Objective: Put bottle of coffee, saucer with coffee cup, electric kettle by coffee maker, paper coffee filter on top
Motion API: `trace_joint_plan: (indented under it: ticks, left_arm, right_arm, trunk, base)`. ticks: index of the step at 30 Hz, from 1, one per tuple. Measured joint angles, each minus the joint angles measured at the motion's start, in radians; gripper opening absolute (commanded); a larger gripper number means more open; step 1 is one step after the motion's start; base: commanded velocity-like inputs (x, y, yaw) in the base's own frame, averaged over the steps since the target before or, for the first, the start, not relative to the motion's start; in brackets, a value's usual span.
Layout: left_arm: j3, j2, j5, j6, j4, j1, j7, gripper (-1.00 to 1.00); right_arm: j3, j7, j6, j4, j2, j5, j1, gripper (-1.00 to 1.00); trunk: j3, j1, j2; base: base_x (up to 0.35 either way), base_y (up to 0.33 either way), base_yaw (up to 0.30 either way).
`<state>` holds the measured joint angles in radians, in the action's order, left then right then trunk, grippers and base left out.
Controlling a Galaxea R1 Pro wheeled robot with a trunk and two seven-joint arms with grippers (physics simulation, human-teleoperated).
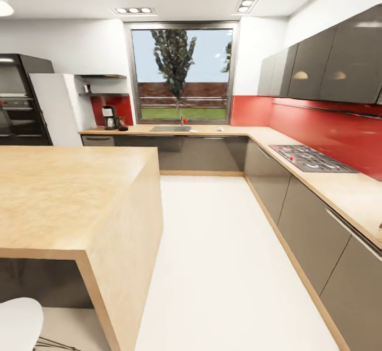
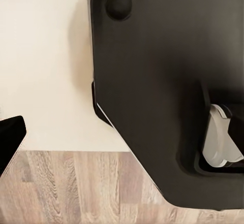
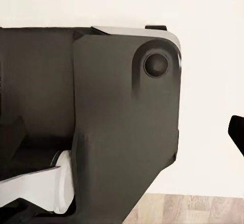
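The black coffee maker (image 1: pixel 110 117) stands on the far countertop (image 1: pixel 223 130) at its left end, with a small dark object (image 1: pixel 122 126) beside it. Above it hang two wall shelves (image 1: pixel 103 94); a small item (image 1: pixel 87 88), too small to identify, sits on the lower one. In the left wrist view two black fingertips poke in at opposite edges over the robot's dark base (image 2: pixel 168 82) and the floor. Two black fingertips (image 3: pixel 237 132) likewise show in the right wrist view. Each gripper is wide open.
A wooden island (image 1: pixel 63 191) fills the near left, with a white stool (image 1: pixel 18 322) below it. A counter with a gas hob (image 1: pixel 310 158) runs along the right. A sink (image 1: pixel 171 128) sits under the window, an oven tower (image 1: pixel 16 101) at far left. A white floor aisle (image 1: pixel 212 245) leads ahead.
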<state>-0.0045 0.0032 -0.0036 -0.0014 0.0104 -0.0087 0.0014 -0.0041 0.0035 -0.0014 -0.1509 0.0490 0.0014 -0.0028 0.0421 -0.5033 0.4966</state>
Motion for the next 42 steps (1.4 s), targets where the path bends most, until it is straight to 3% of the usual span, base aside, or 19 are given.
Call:
trace_joint_plan:
  ticks: [14,42]
  left_arm:
    - [0.000,0.003,0.001,-0.001,0.001,-0.001,0.000,1.00]
    - [-0.008,0.003,-0.008,-0.001,0.036,0.007,-0.010,1.00]
  right_arm:
    - [0.000,-0.006,0.000,-0.001,0.000,0.000,0.000,1.00]
    - [0.005,-0.006,-0.028,-0.036,-0.002,0.004,0.000,1.00]
  trunk:
    - [-0.042,0.054,-0.097]
    - [-0.042,0.054,-0.097]
  base:
    - [0.000,0.000,-0.171]
    - [0.005,-0.028,0.000]
